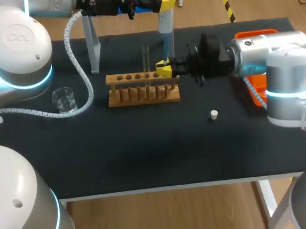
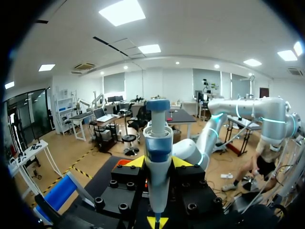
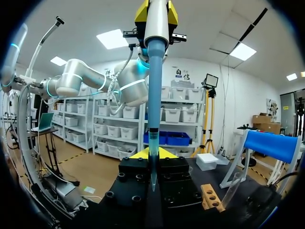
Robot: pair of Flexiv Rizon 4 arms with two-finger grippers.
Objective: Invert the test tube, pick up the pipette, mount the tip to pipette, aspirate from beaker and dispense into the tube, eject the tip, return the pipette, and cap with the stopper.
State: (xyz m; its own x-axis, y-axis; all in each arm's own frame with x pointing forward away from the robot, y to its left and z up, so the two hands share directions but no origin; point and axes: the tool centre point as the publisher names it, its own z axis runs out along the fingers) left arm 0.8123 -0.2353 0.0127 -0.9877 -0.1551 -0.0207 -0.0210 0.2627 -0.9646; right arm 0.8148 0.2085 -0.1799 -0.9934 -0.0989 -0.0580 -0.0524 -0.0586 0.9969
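At table centre, above the rack's (image 1: 142, 88) 3 o'clock end | left gripper (image 1: 160, 4) clamped on upright pipette (image 1: 166, 27) | right gripper (image 1: 164, 69) pinching tip (image 3: 152, 143) beneath it | judged: tube (image 1: 146, 59) upright in rack, tip-mounting under way; aspirating through capping left | beaker (image 1: 64, 99) at rack's 9 o'clock, stopper (image 1: 213, 114) at 4 | black table (image 1: 146, 158).
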